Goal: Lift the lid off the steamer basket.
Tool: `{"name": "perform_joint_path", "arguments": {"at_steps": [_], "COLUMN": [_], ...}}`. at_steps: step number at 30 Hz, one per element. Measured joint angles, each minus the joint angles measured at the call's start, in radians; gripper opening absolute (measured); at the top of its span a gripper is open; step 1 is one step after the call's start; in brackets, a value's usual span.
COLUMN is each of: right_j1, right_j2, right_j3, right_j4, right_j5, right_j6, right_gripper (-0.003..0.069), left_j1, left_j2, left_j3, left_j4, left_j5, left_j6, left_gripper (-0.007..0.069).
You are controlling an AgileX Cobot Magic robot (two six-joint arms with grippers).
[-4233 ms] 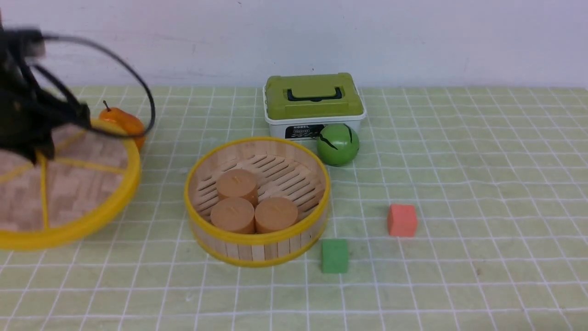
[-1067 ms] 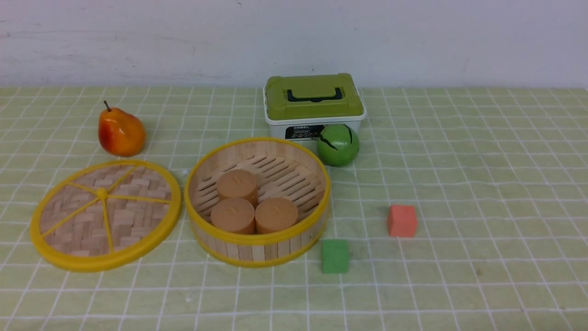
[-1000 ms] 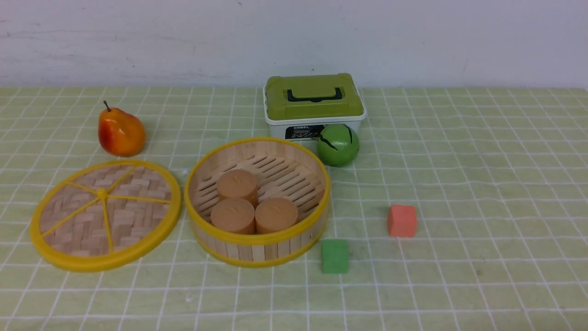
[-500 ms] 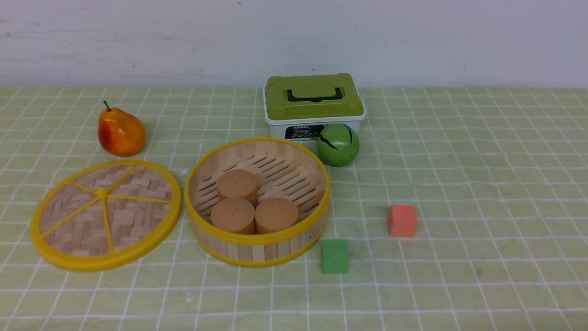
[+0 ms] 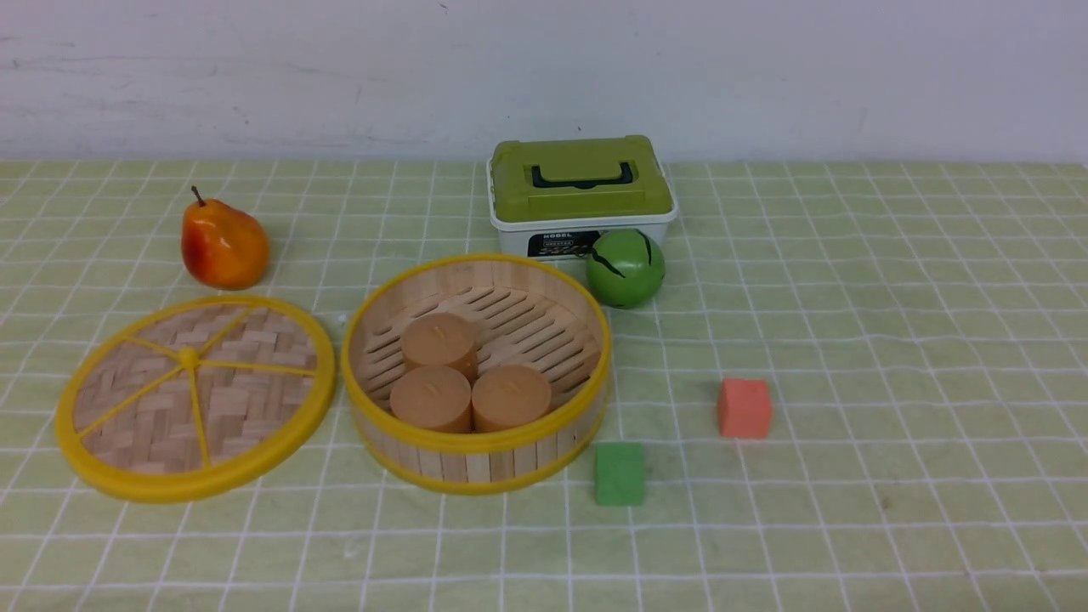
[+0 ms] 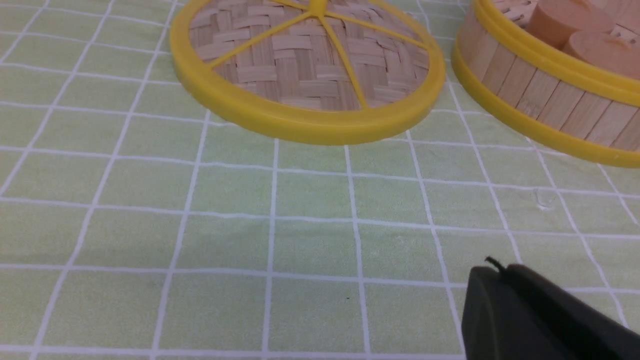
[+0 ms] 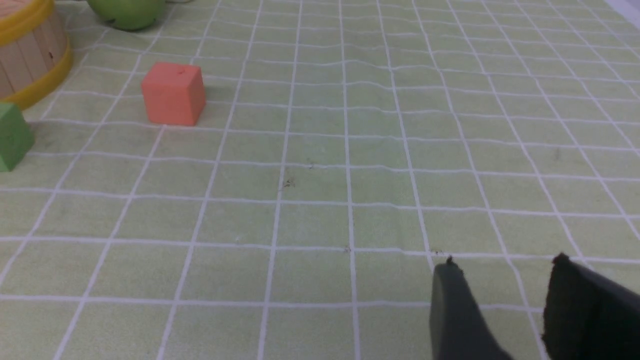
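Woven wood, the lid (image 5: 195, 397) lay flat on the worktop (image 5: 850, 297), just left of the open steamer basket (image 5: 476, 374), which held three brown rolls (image 5: 466, 381). The right claw (image 7: 500, 305) was a little spread, holding nothing. The left claw (image 6: 530, 315) was shut on nothing.

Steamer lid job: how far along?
Looks done. The lid lies flat on the cloth to the left of the steamer basket, which stands open with three brown cylinders showing. Nothing is in hand: neither arm appears in the front view, and each wrist view shows only cloth near its end effector. Nothing looks left.
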Motion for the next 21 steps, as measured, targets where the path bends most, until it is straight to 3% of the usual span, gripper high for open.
{"name": "perform_joint_path", "arguments": {"at_steps": [21], "right_j1": [0.000], "right_j2": [0.000], "right_j3": [0.000], "right_j4": [0.000], "right_j5": [0.000], "right_j6": [0.000], "right_gripper": [0.0241], "left_j1": [0.000], "left_j2": [0.000], "left_j3": [0.000], "left_j4": [0.000], "left_j5": [0.000], "left_j6": [0.000], "left_gripper": [0.0012]}}
